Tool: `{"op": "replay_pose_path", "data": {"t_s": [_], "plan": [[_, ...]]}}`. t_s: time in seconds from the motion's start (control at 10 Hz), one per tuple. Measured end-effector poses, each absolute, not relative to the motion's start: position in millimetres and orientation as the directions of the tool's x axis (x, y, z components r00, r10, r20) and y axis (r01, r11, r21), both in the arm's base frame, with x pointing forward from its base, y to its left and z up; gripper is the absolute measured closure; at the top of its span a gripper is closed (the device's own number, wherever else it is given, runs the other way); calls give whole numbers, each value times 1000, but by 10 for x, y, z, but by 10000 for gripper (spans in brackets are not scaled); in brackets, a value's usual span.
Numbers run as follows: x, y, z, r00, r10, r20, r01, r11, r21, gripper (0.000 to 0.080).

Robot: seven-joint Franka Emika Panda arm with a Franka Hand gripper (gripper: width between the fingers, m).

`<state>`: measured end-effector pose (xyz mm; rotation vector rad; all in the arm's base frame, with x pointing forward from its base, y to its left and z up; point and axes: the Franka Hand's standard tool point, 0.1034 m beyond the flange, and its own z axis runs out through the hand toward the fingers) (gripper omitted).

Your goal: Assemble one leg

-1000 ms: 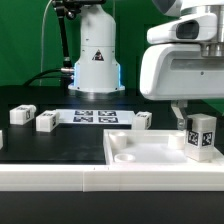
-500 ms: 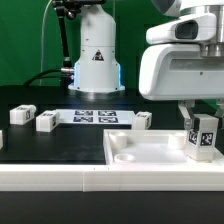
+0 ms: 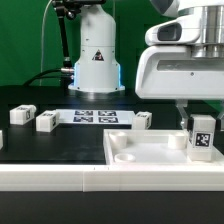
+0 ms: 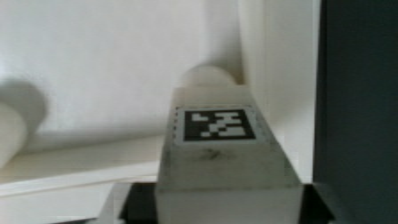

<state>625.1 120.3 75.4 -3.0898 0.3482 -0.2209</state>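
Observation:
My gripper (image 3: 193, 121) is shut on a white leg (image 3: 201, 138) with a black-and-white tag on its face. It holds the leg upright over the right end of the large white tray-like part (image 3: 140, 152), close to its surface. In the wrist view the leg (image 4: 221, 140) fills the middle, tag facing the camera, with the dark fingers (image 4: 135, 198) pressed against both its sides. Four more white legs lie on the black table: one (image 3: 22, 115) at the exterior view's left, one (image 3: 46, 122) beside it, one (image 3: 144, 120) behind the tray, one partly cut off at the far left edge.
The marker board (image 3: 96, 117) lies flat at the table's middle back. The robot's white base (image 3: 96, 60) stands behind it. The tray's raised rim (image 3: 112, 146) faces the exterior view's left.
My gripper has closed on the held leg over the tray. The other legs have not moved.

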Motion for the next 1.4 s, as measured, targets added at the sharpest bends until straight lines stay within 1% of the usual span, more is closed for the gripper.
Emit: {"op": "replay_pose_path", "data": {"t_s": [0.2,0.3,0.4,0.6,0.7,0.9,1.1,1.2,1.3,1.4], "plan": [[6255,1186,748,900,-416,130,-411,-909,-68,509],[6252,1174,746,821,-557,120,-551,-830,-83,509],[6246,1169,745,746,-657,110,-651,-754,-92,509],[6234,1163,744,581,-808,96,-802,-589,-103,509],[6230,1159,745,522,-848,92,-842,-530,-106,509],[6233,1141,746,489,-869,79,-861,-495,-113,509],[6232,1144,744,505,-859,79,-852,-511,-112,508],[6242,1133,750,594,-799,91,-793,-601,-105,341],[6239,1153,750,596,-798,90,-791,-603,-106,220],[6236,1165,749,657,-748,98,-741,-664,-98,220]]}}
